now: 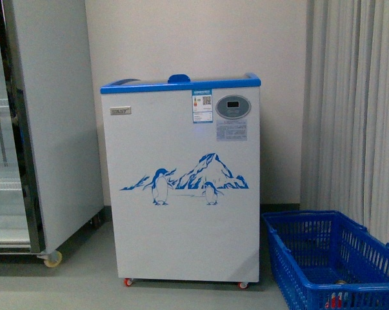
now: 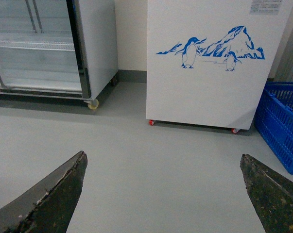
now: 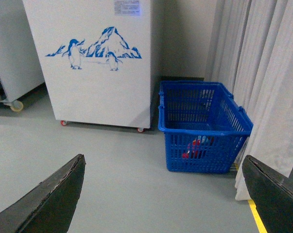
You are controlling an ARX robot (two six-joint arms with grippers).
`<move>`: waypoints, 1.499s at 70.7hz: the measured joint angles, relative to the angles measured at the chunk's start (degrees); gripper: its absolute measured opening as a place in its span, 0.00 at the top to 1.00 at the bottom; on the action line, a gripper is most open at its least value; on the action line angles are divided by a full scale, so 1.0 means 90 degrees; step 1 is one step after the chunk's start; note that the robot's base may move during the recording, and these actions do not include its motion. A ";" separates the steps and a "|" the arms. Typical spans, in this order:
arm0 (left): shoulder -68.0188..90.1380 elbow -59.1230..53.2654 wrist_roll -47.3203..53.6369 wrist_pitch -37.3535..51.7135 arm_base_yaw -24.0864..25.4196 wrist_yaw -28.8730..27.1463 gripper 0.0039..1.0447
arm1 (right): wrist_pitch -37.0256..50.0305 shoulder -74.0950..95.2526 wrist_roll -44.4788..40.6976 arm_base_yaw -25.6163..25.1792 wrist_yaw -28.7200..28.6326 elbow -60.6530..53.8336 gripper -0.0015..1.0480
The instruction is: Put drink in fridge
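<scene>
Blue mesh basket [image 3: 207,131] sits on the floor ahead of the right gripper [image 3: 164,162], just beside the fridge [image 3: 97,87]. Low inside it is a red-and-blue shape, likely the drink [image 3: 197,147], though the mesh hides most of it. Nothing else shows in there. The fridge's inside is hidden.

Both grippers are spread wide and empty, and the left gripper [image 2: 162,160] faces the fridge front.

A full bottle should feel fairly heavy, with stiff but slick walls. I would take it around the labelled body, below the cap, reaching down past the rim.
</scene>
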 joint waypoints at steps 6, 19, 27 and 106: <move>0.0000 0.0002 0.0000 0.0000 0.0000 0.0000 0.08 | 0.0000 0.0000 0.0000 0.0000 0.0000 0.0000 0.07; 0.0000 0.0002 0.0000 0.0000 0.0000 0.0000 0.08 | 0.0000 0.0000 0.0000 0.0000 0.0000 0.0000 0.07; 0.0000 0.0002 0.0000 0.0000 0.0000 0.0000 0.08 | 0.0000 0.0000 0.0000 0.0000 0.0000 0.0000 0.07; -0.0002 0.0002 0.0000 0.0000 0.0000 0.0002 0.08 | 0.0000 0.0000 0.0000 0.0000 0.0000 0.0000 0.07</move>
